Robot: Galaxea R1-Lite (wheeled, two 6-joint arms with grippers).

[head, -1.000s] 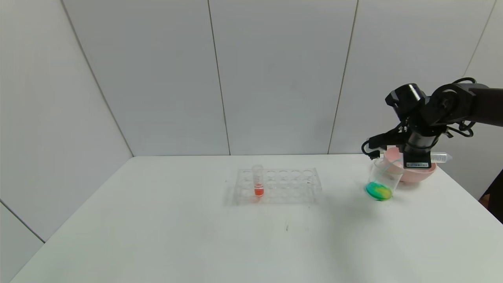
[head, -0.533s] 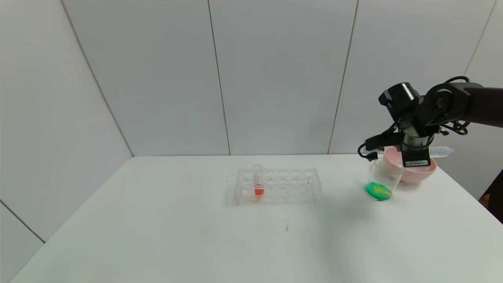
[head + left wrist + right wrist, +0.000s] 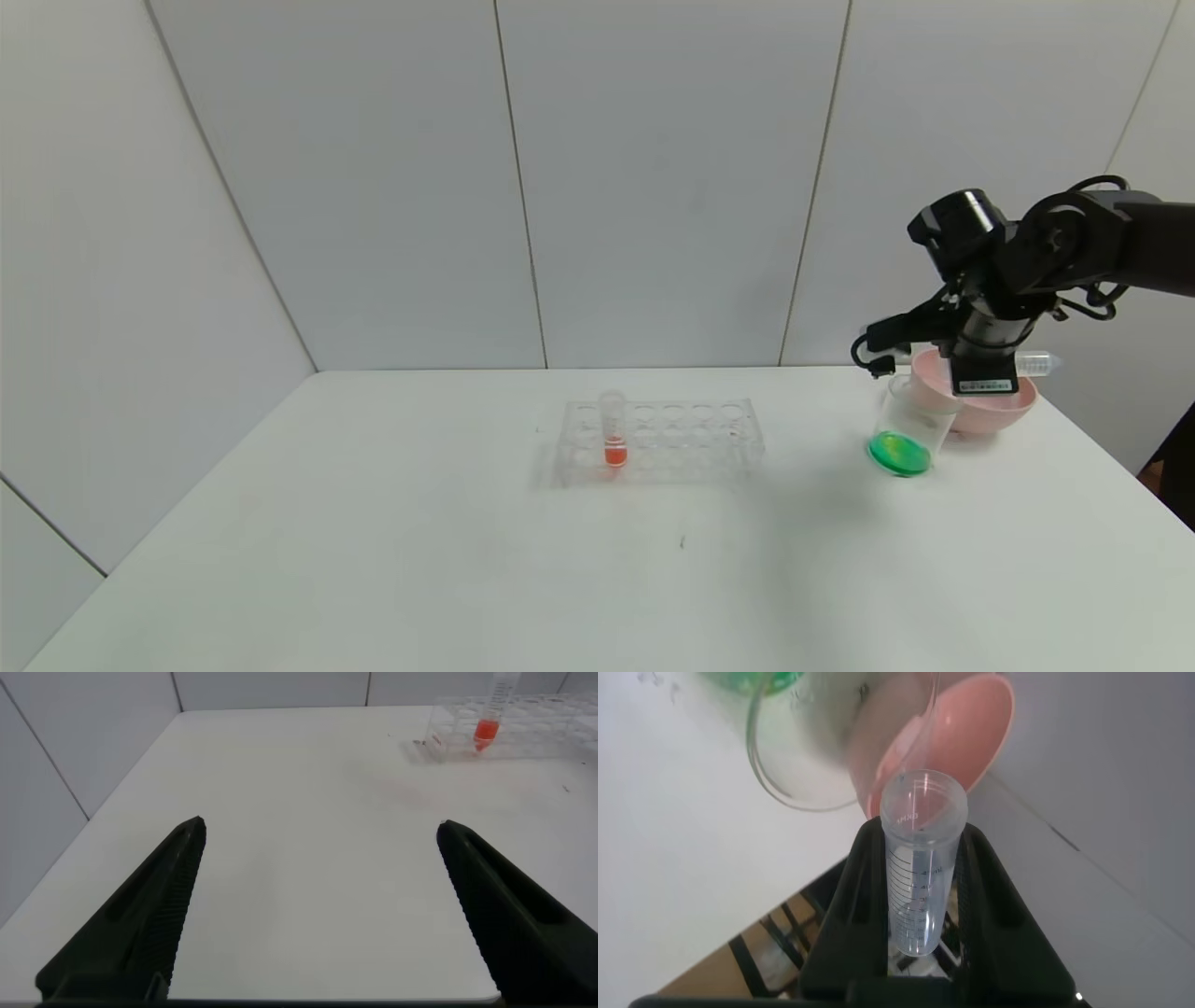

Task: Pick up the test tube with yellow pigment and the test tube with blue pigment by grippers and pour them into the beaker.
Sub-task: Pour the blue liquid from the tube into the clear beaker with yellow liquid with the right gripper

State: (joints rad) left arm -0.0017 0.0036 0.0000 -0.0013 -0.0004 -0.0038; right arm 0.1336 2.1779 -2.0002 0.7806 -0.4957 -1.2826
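Right gripper (image 3: 988, 366) clenched on an emptied test tube (image 3: 920, 859) held sideways just above the pink bowl (image 3: 990, 411), beside the beaker (image 3: 907, 425) of green liquid; left gripper (image 3: 318, 910) spread wide, far from it

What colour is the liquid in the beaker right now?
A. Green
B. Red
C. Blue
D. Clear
A: the beaker holds a green pool at its bottom, beside the pink bowl, while the right gripper holds an empty tube above them; red liquid sits only in the tube in the rack.
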